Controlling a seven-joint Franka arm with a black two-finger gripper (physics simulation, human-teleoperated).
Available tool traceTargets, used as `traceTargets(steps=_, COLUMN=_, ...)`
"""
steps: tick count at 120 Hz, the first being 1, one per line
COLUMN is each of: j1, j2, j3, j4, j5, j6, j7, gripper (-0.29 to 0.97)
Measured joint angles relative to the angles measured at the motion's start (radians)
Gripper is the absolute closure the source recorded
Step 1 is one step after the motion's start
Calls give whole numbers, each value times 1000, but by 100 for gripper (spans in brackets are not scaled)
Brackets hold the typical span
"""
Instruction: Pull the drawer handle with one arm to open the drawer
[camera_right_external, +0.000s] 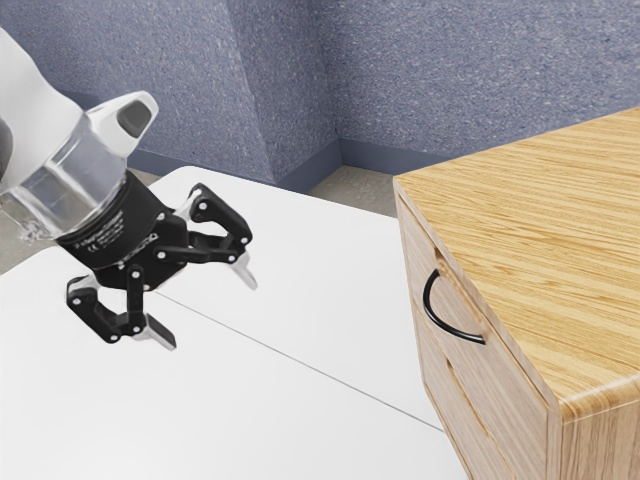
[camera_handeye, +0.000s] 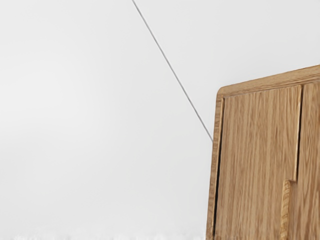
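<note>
drawer handle: black curved bar, mounted on the upper drawer of the cabinet, on the cabinet face turned toward the arm. it stands free and well apart from the gripper.

upper drawer: light wood front, lying level with the cabinet face so far as the exterior view shows; it reads as closed.

cabinet: light oak grain, flat top, rounded edges. it stands at the exterior view's right, resting on the table. in the wrist view a corner of the cabinet shows ahead of the hand, with a dark gap down its near edge.

table: plain white top, running from the cabinet's foot out toward the arm. a thin seam line crosses it and meets the cabinet's base, also seen in the wrist view.

gripper: black, two fingers with pale tips, fingers spread wide with nothing between them. it hangs above the table, well away from the cabinet on the handle side, pointing roughly toward the cabinet.

wall: blue-grey, speckled, behind the cabinet, with a dark skirting along its foot.
</note>
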Motion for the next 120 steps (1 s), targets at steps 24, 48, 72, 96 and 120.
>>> traceTargets(steps=24, j1=-9, j2=-5, j3=-32, j4=0, j5=-59, j6=14, j7=-6, gripper=0)
traceTargets(steps=48, j1=-1, j2=-4, j3=-76, j4=1, j5=-116, j6=39, j7=-10, gripper=0)
traceTargets(steps=72, j1=5, j2=-2, j3=-144, j4=11, j5=-183, j6=80, j7=-20, gripper=0)
traceTargets(steps=96, j1=14, j2=-2, j3=-185, j4=15, j5=-241, j6=117, j7=-29, gripper=0)
traceTargets(steps=120, j1=25, j2=-1, j3=-224, j4=15, j5=-282, j6=150, j7=-41, gripper=0)
